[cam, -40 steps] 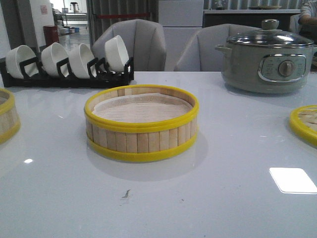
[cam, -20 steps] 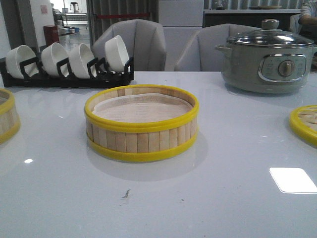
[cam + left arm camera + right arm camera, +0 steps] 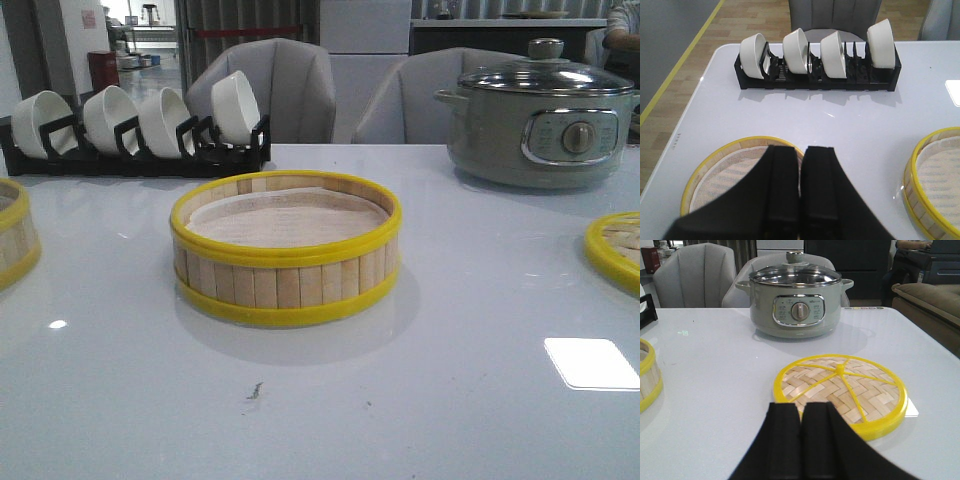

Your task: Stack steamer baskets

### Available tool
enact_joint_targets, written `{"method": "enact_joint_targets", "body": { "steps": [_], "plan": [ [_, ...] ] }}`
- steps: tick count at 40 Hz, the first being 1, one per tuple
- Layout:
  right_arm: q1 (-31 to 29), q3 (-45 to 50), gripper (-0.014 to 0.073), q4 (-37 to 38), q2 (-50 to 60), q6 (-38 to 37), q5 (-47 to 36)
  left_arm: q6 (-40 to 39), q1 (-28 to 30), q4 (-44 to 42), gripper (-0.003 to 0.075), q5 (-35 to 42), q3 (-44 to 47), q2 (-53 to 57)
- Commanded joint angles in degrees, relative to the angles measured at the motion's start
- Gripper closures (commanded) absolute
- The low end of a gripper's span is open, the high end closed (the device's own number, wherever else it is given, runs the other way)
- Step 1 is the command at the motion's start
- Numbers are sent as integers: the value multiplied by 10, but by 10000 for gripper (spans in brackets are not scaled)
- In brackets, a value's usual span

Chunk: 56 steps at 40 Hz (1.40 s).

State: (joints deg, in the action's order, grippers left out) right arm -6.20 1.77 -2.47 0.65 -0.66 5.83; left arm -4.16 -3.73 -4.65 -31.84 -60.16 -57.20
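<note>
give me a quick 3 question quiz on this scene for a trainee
1. True or false: one basket is already stacked on another.
2. How many bowls stand in the rack?
3. What lies on the table in front of the right gripper? A) bowl B) woven lid C) basket

Key
1. False. The middle basket and the left basket stand apart on the table.
2. Four bowls.
3. B. The woven lid lies flat there, with the pot behind it. Both grippers are shut and hold nothing; the left gripper is over the left basket.
</note>
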Motion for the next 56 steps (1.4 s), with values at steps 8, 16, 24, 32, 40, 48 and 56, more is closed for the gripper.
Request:
{"method": "enact_joint_targets", "body": {
  "steps": [8,16,24,32,40,48,56],
  "plan": [
    [-3,-9,559,2,12,7,-54,-1,2,1,637,71,-23,4],
    [-3,-9,559,2,12,7,-54,-1,2,1,637,64,-23,-6],
    [-3,-9,559,2,12,7,-54,-1,2,1,637,63,-23,-13],
    [-3,-9,559,2,12,7,-54,-1,2,1,637,63,-23,-22],
    [-3,-9,559,2,12,7,-75,-1,2,1,637,61,-23,-24],
    [-3,-9,559,1,12,-38,-149,-1,2,-1,637,47,-23,-24],
    [1,-70,559,1,9,-60,-98,-1,2,-3,637,46,-23,-24]
  ]
}}
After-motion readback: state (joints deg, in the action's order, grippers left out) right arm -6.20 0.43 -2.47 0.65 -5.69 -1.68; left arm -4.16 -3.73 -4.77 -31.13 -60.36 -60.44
